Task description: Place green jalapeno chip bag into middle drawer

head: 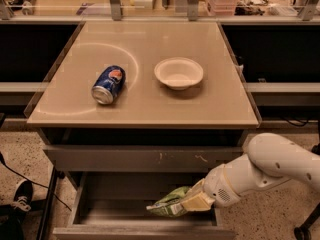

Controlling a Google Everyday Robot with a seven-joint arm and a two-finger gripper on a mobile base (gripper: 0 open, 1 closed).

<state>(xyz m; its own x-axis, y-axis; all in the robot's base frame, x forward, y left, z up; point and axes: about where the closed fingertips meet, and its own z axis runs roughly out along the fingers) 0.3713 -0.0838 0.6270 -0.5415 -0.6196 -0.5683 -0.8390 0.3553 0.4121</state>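
Gripper [193, 202] hanging at lower centre-right of frame, fingers clamping right end of green jalapeno chip bag [167, 205]. Bag lying tilted inside open middle drawer [102, 215] at frame bottom; contact with floor unclear. White arm [272, 165] reaching in from right. Above, scratched drawer front [125, 158]; tabletop [150, 109] bearing blue soda can [109, 84], lying on side, and white bowl [178, 73].

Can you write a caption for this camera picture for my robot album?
The robot's hand holds the green chip bag over the open middle drawer.
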